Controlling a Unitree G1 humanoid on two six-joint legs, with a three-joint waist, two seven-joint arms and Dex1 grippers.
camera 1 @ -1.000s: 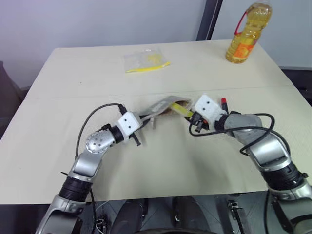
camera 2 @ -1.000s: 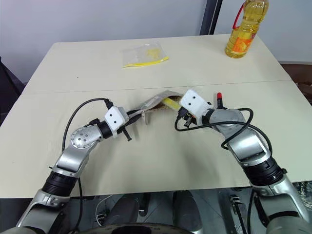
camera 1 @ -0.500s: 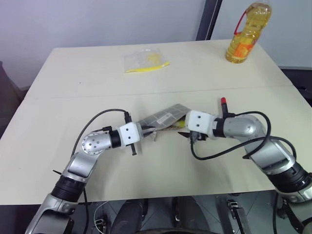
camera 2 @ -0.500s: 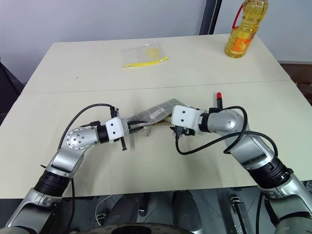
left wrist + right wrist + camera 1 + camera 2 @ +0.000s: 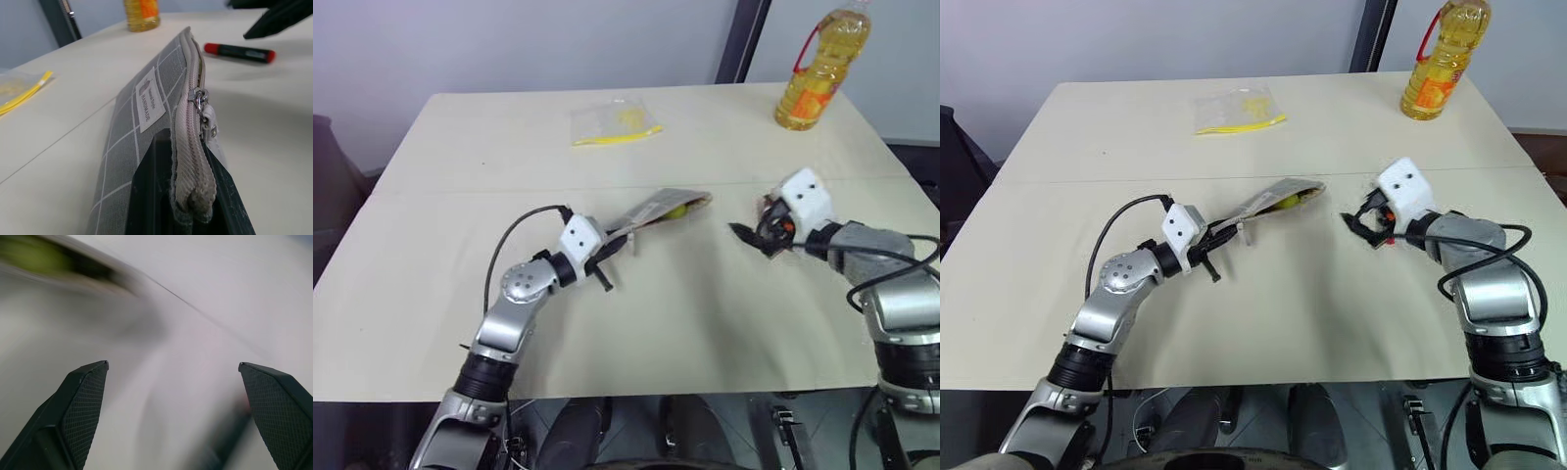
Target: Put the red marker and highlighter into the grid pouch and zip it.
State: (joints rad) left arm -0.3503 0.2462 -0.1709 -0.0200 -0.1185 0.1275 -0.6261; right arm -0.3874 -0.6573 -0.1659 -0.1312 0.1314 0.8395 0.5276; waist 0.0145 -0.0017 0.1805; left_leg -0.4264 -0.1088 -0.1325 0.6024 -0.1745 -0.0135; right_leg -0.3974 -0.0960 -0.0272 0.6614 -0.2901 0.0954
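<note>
Beige table (image 5: 440, 294), oil bottle (image 5: 815, 70) at far right corner, clear bag (image 5: 612, 121) far from grid pouch (image 5: 656, 209). Pouch end pinched between pressed-together fingers of left gripper (image 5: 612, 257), highlighter (image 5: 677, 211) visible inside its open mouth. Right gripper (image 5: 178, 406) spread wide, empty, right of pouch. Red marker (image 5: 239, 52) on table beyond pouch, beside right gripper.

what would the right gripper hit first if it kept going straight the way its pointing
Probably bare table. The open right gripper points down and toward the grid pouch, which the left gripper holds; the red marker lies beside its fingers. Depth is unclear.
</note>
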